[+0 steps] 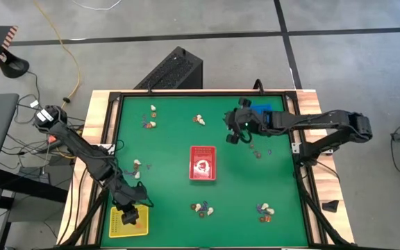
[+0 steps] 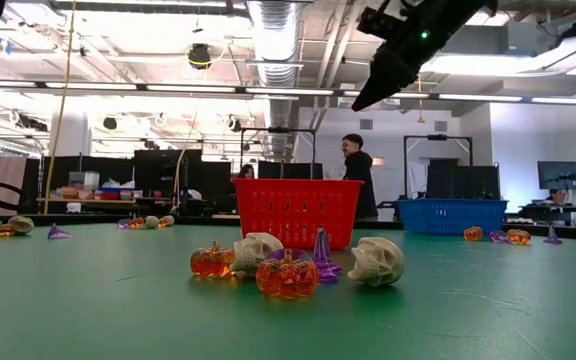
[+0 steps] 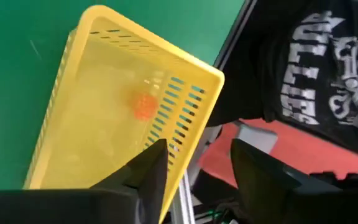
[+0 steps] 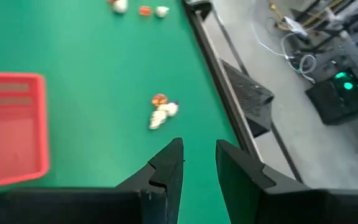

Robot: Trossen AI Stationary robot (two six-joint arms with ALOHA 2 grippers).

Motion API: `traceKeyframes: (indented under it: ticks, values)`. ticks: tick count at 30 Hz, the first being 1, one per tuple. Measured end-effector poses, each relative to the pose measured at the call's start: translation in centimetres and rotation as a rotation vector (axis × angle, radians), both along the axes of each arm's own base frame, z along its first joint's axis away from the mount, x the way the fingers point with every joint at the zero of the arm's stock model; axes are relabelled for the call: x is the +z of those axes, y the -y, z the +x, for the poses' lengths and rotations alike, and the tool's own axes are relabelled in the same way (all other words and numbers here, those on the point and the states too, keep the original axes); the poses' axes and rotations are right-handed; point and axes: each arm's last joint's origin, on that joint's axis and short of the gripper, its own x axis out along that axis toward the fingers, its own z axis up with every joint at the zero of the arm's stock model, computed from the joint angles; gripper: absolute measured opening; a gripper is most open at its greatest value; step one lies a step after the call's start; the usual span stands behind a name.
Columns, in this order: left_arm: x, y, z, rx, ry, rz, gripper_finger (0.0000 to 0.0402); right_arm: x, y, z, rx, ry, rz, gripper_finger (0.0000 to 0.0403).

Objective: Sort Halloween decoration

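The Halloween decoration lies in small clusters of cream skulls, orange pumpkins and purple pieces on the green table (image 1: pixel 165 187); one cluster (image 2: pixel 288 268) lies close to the low camera. My left gripper (image 3: pixel 194 168) hangs open over the yellow tray (image 1: pixel 128 222) at the near left corner. An orange trinket (image 3: pixel 144 106) lies on that tray's floor. My right gripper (image 4: pixel 197 163) is open above the far right part of the table, beside the blue tray (image 1: pixel 261 109). Nothing shows between its fingers, and a cluster (image 4: pixel 162 112) lies on the table ahead of it.
A red tray (image 1: pixel 202 164) stands at the table's middle. More clusters lie at the far left (image 1: pixel 150 119), far middle (image 1: pixel 199 120), left (image 1: pixel 139 165) and near right (image 1: pixel 264 210). A black frame (image 1: pixel 299 160) edges the table. A person (image 2: pixel 358 175) stands in the room behind.
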Motion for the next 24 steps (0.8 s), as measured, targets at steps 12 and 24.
traceKeyframes:
  ticks: [12,24]
  values:
    - [-0.4,-2.4,1.5,0.054,0.057,0.118,0.0196,0.5,-0.1,0.4,0.037,0.077,0.025,0.0125]
    - [-1.9,-7.2,0.4,0.106,-0.071,0.688,0.0197,0.4,-5.2,0.9,0.236,0.057,0.022,0.0125]
